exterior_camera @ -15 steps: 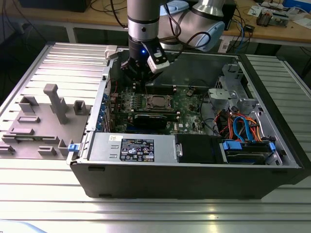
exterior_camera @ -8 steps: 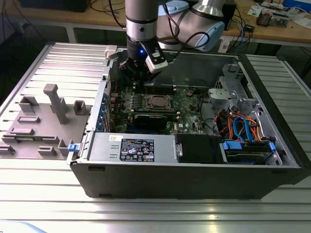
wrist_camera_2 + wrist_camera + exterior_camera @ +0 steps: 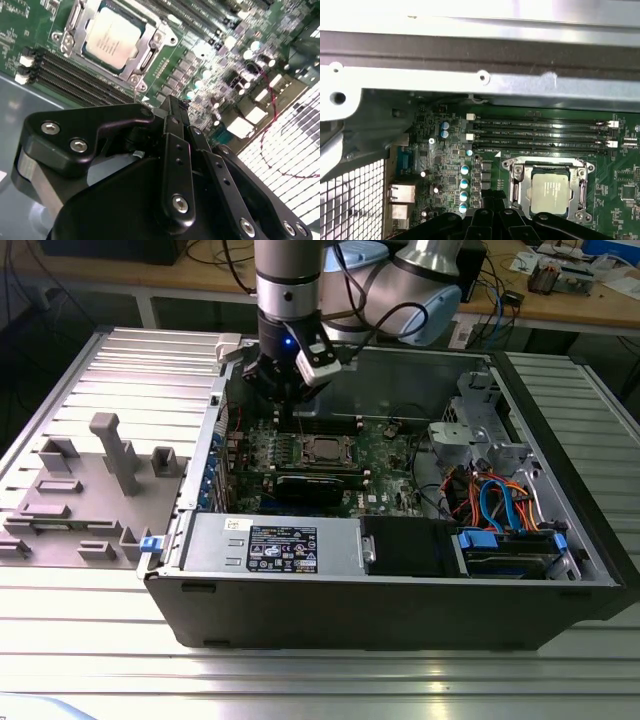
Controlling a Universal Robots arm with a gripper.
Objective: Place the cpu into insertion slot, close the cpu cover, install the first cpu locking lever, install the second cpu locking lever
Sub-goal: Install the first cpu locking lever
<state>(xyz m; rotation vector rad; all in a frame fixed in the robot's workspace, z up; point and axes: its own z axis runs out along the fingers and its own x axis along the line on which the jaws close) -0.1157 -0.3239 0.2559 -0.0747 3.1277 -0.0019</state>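
Gripper hangs shut and empty over the board, just beside the slot, holding nothing. Cpu lies flat in the slot with the cover down around it, so seating looks done, the levers probably not.
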